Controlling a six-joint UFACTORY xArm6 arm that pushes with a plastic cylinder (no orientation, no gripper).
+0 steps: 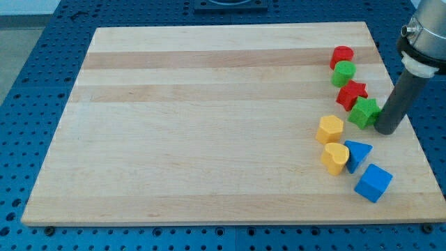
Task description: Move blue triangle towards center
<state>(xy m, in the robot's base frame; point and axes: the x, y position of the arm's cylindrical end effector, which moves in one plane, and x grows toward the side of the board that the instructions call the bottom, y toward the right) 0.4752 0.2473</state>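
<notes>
Pushing the blue triangle (358,153) well means bringing my tip (387,130) round to its right side first, then sliding left in one slow line, because the yellow heart (335,157) touches its left edge and will be carried along. The triangle lies below-left of my tip, near but apart. My tip is a plain rod, holding nothing, just beside the green star (364,111).

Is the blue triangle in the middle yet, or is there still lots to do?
Not yet. Nothing looks done: the blue triangle sits near the view's right edge of the board, touching the yellow heart, far from the middle. My tip rests beside the green star, above the triangle, not touching it. Left to do: get to the triangle's right and push it leftward.
</notes>
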